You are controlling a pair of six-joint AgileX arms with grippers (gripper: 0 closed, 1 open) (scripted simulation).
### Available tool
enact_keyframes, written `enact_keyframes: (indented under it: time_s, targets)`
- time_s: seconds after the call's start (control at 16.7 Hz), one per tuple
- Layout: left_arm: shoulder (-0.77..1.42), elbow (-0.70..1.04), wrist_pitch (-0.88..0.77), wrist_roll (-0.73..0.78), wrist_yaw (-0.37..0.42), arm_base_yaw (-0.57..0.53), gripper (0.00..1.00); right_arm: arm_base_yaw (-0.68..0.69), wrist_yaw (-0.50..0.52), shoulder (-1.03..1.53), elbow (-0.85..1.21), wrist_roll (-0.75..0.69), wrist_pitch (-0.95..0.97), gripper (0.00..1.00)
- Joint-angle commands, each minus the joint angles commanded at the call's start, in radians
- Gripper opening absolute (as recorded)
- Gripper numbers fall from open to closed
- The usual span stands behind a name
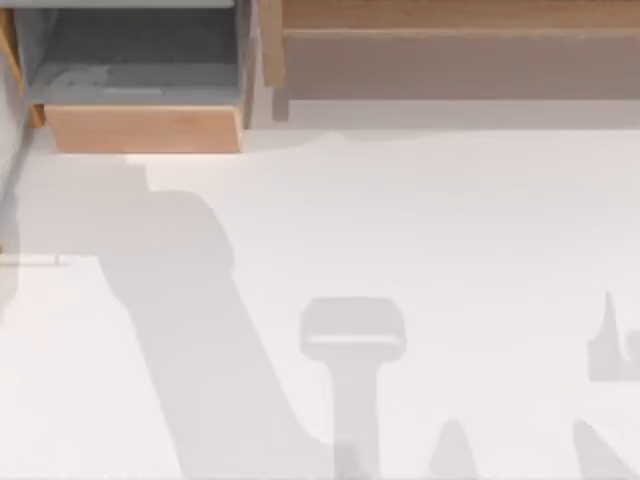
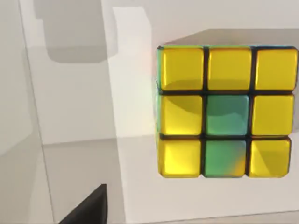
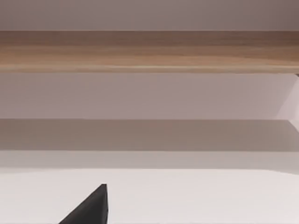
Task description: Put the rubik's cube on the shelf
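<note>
Close before the left wrist camera, the rubik's cube (image 2: 227, 111) rests on the white worktop (image 1: 420, 240), showing a yellow face with two green squares. From above, the shelf (image 1: 455, 50) runs along the worktop's far edge toward the right corner, beside a smaller wooden box (image 1: 140, 85) at the far left. Facing the right wrist camera is the shelf's wooden board above its shaded recess; whether either arm's jaws are open or closed cannot be told.

A cube (image 2: 227, 112) sits on the white table (image 2: 140, 196), its facing side yellow apart from two green squares, centre and the one below it. Grey shadows fall on the table both against the cube and apart from it. A dark finger (image 2: 88, 207) tip stands near the cube, apart from it.
</note>
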Motion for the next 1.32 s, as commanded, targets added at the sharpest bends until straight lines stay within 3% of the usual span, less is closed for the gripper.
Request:
enact_keyframes:
  time_s: [0.48,0.96,1.32]
  targets:
    - [-0.072,0.049,-0.12,0.015,0.001,0.014,1.0,0.0,0.0,0.0,0.0,0.0,0.0,1.0]
    - [0.088,-0.084,0.167,-0.018,-0.003,-0.02,1.0,0.0,0.0,0.0,0.0,0.0,0.0,1.0]
    - [0.1,-0.087,0.189,-0.022,-0.004,-0.025,1.0,0.0,0.0,0.0,0.0,0.0,0.0,1.0]
